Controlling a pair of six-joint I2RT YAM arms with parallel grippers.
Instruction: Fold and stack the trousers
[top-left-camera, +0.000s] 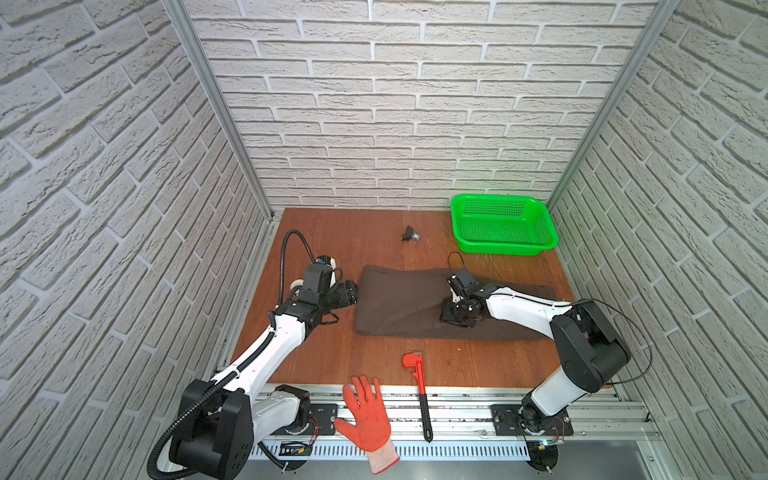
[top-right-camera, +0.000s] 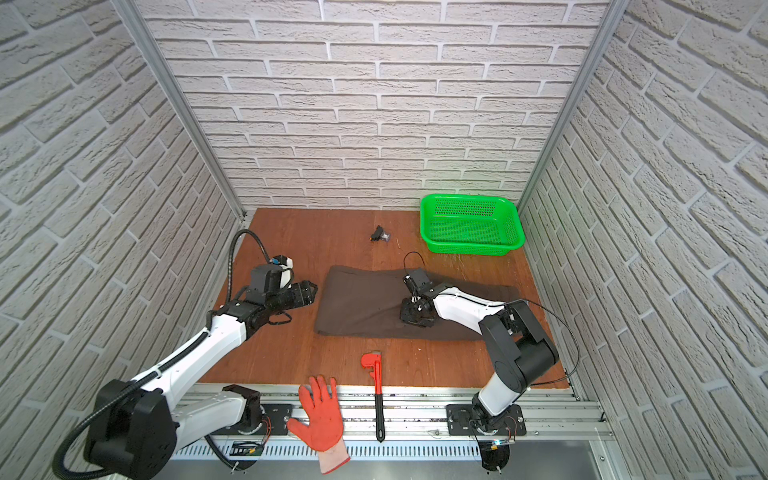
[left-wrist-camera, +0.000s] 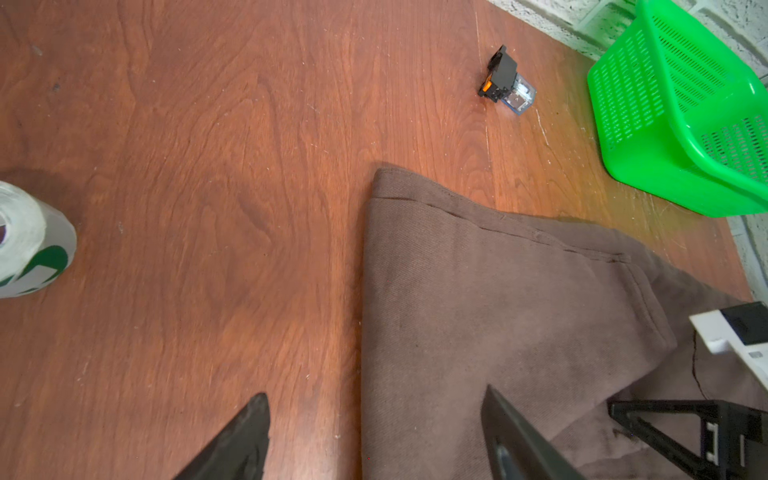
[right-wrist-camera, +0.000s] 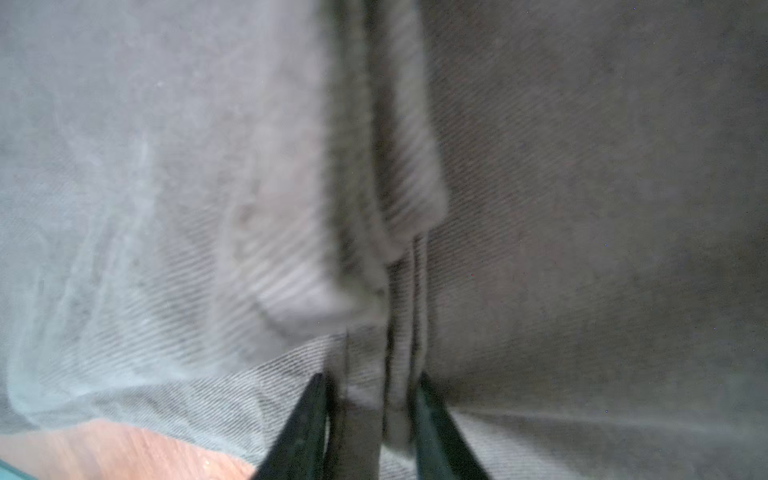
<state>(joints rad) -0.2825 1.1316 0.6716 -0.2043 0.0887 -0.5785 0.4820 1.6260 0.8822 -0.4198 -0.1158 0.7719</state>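
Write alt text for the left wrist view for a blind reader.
The left tool, its two black fingers spread open, is poised at the edge of dark brown cloth trousers lying flat on a reddish wooden table. Also in view: a small black-and-clear plastic part, a bright green perforated plastic basket and a white tape roll.

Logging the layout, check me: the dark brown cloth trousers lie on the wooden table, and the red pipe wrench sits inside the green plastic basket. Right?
No. The red pipe wrench lies outside the green plastic basket, at the near edge of the wooden table beside the orange work glove; both top views show it. The dark brown cloth trousers lie on the table.
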